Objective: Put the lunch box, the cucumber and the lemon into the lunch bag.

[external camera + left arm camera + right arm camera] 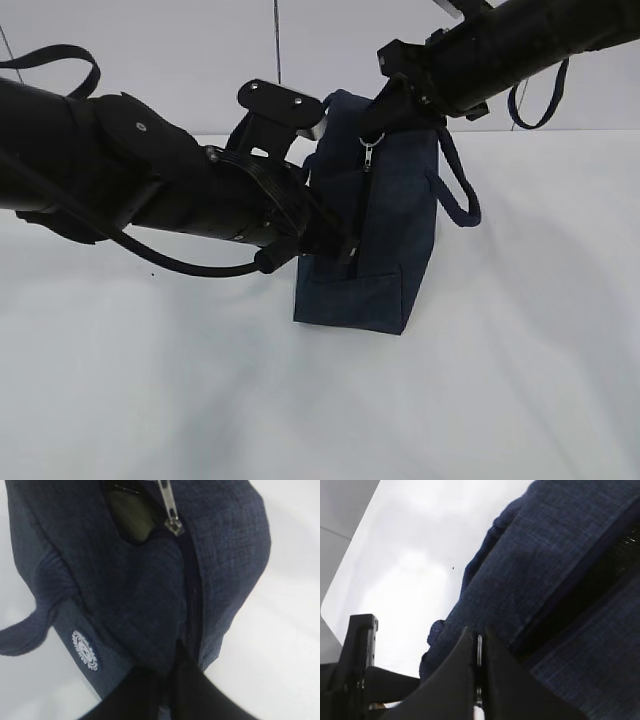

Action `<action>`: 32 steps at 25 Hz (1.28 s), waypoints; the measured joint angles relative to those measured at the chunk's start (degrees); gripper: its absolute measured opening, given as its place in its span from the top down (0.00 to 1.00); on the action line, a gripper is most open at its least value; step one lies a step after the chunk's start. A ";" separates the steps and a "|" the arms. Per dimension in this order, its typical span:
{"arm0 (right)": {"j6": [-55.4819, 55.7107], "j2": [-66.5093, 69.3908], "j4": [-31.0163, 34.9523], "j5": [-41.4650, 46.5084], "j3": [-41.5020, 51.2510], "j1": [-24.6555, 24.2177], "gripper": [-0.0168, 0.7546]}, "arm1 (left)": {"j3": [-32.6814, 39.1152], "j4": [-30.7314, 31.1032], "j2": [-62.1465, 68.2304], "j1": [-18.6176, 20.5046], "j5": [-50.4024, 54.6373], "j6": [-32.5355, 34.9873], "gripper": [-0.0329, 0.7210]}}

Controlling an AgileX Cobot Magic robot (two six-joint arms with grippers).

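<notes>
Standing upright near the middle of the white table (520, 380), the lunch bag (385, 260) presented its zippered face to the exterior camera, with the zipper line running vertically down that face. The left gripper (335, 243) met the bag low on the zipper line from the left, and in the left wrist view its dark fingers (150, 695) were pinched together on a fold of navy fabric beside the zipper. The right gripper (395, 105) came in from the upper right at the top edge of the bag, just above the metal zipper pull (368, 152). In the right wrist view its fingers (455, 680) were pressed together on a thin metal piece, judged to be the ring of the pull, though the view was too tight to confirm this. The relation governing the coming move was that both grip points lay on one axis, the right above and the left below. The slider (172, 525) sat near the upper end, with a small gap beside it. The lunch box, cucumber and lemon were not visible. The only marking was a small round white logo (85, 650), which carried no readable text.
</notes>
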 joint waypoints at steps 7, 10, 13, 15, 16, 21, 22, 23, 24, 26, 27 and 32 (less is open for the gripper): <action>-2.35 -0.53 4.61 -1.35 2.87 0.00 0.97 | 0.00 0.00 0.00 0.00 0.06 0.00 0.96; -3.75 -1.43 6.48 -3.15 5.83 0.00 0.97 | 0.00 0.00 0.00 0.00 0.11 0.00 0.96; -7.42 -2.23 10.71 -5.05 8.80 0.00 0.97 | 0.00 0.00 0.00 0.00 0.20 0.00 0.96; -8.85 -2.37 12.21 -5.94 9.22 0.00 0.97 | 0.00 0.00 0.00 0.00 0.20 0.00 0.96; -9.14 -2.41 12.55 -6.16 9.22 0.00 0.97 | 0.00 0.00 0.00 0.00 0.20 0.00 0.96; -10.20 -2.68 12.93 -6.65 9.22 0.00 0.97 | 0.00 0.00 0.00 0.00 0.64 0.00 0.79; -10.34 -2.77 12.93 -6.65 9.22 0.00 0.97 | 0.00 0.00 -0.23 0.00 1.53 0.00 0.69; -10.48 -2.77 12.93 -6.65 9.22 0.00 0.97 | 0.00 0.00 -0.48 0.00 2.44 0.00 0.59; -10.64 -2.77 12.93 -6.65 9.22 0.00 0.97 | 0.00 0.00 -0.96 0.00 3.41 0.00 0.52; -10.88 -2.77 12.93 -6.78 9.22 0.00 0.97 | 0.00 0.00 -1.95 0.36 4.96 0.00 0.41; -10.88 -2.77 12.93 -6.78 9.22 0.00 0.97 | 0.00 -0.33 -2.42 0.63 5.72 0.00 0.39; -11.20 -2.77 12.93 -7.00 9.22 0.00 0.97 | 0.00 -5.39 -4.71 3.76 9.90 0.00 0.36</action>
